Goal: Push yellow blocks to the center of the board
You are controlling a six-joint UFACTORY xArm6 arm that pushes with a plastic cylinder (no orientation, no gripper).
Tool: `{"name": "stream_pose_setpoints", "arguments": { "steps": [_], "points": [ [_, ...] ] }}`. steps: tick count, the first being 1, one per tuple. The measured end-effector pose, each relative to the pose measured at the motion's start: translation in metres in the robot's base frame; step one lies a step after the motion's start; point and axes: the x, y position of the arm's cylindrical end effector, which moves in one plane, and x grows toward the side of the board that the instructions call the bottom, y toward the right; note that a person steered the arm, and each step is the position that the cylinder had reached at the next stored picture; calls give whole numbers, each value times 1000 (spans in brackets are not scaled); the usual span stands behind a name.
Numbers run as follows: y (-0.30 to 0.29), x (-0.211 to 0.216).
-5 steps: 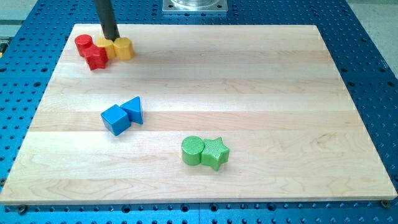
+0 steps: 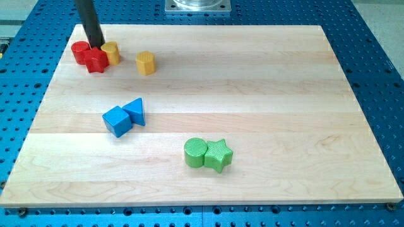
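My tip (image 2: 96,46) sits in the board's upper-left corner, down among the red and yellow blocks.

I carry no pincer, only a dark rod, so nothing is gripped; its end rests at the top of the red star-like block (image 2: 96,60), between the red cylinder (image 2: 79,52) on the view's left and one yellow block (image 2: 112,52) just to its right, seemingly touching them. The other yellow block (image 2: 146,63), faceted, stands apart further right, still far from the wooden board's (image 2: 265,94) middle.
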Motion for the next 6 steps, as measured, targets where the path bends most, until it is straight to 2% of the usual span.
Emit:
{"name": "stream_pose_setpoints", "arguments": {
  "steps": [2, 3, 4, 5, 6],
  "points": [
    [104, 25],
    [100, 24],
    [68, 25],
    [76, 51],
    [128, 73]
  ]
}}
